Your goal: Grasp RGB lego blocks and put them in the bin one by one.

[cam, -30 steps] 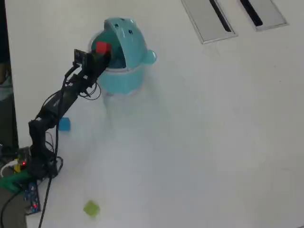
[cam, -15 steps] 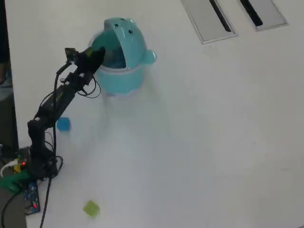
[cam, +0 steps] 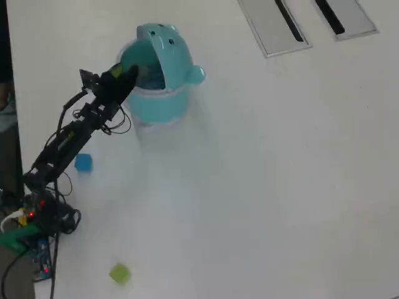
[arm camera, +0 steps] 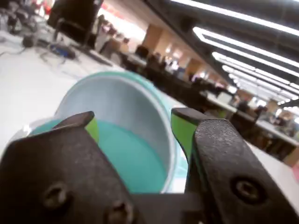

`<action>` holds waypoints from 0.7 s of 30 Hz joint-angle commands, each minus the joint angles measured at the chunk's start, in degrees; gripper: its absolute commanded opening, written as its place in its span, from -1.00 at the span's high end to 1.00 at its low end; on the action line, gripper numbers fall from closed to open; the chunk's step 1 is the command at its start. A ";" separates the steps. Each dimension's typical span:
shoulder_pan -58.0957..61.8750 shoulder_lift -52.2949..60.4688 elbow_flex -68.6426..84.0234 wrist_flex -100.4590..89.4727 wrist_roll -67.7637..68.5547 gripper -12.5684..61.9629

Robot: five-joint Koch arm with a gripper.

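The teal bin (cam: pixel 163 93) stands at the upper left of the overhead view with its animal-face lid (cam: pixel 167 50) flipped up. My gripper (cam: pixel 128 72) hovers at the bin's left rim. In the wrist view the gripper (arm camera: pixel 135 119) is open, its green-padded fingers (arm camera: pixel 181 130) wide apart with nothing between them, and the bin's (arm camera: pixel 131 158) opening lies straight ahead. A blue block (cam: pixel 83 163) lies on the table beside the arm. A yellow-green block (cam: pixel 120 273) lies near the front edge. The red block is hidden.
Two grey slotted panels (cam: pixel 274 25) (cam: pixel 346 15) are set into the table at the top right. The arm's base, cables and circuit board (cam: pixel 37 230) sit at the lower left. The table's left edge (cam: pixel 12 124) runs close to the arm.
A second ago the red block sat in the jaws over the bin's opening. It is gone from them now, and the arm has drawn back slightly to the left.
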 commanded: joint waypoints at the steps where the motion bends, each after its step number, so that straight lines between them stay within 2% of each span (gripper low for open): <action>1: 2.55 5.36 -2.20 -3.25 3.43 -0.18; 9: 9.93 12.39 -2.02 -1.76 4.57 -0.29; 21: 17.23 18.11 -0.88 2.64 5.01 -0.29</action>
